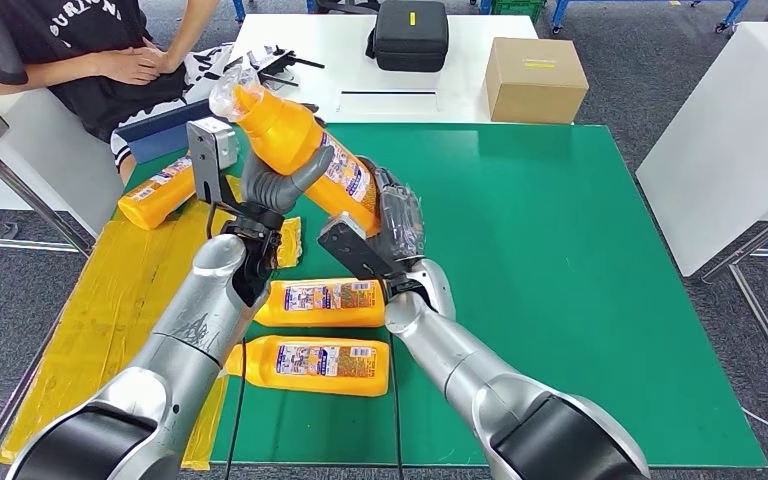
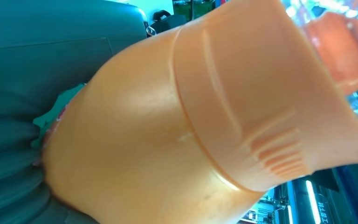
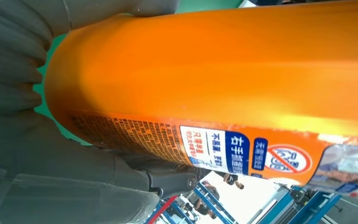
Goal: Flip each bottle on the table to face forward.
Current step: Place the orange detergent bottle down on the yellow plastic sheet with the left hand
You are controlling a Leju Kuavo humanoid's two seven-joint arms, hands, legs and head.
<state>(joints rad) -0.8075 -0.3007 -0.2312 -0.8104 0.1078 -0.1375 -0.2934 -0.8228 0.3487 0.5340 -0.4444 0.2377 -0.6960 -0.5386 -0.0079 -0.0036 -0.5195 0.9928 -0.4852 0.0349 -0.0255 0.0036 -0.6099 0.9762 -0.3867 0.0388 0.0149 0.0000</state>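
Note:
An orange bottle with a clear plastic-wrapped cap hangs tilted above the green table, held by both hands. My left hand grips it near the neck end; my right hand grips its base end. The left wrist view shows the bottle's shoulder close up, and the right wrist view shows its body and label. Two more orange bottles lie label-up on the mat, one just below my hands and one nearer me. A fourth bottle lies on the yellow sheet at the left.
A yellow sheet covers the table's left edge. A person sits at the far left by a white table carrying a black case and a cardboard box. Another white table stands at the right.

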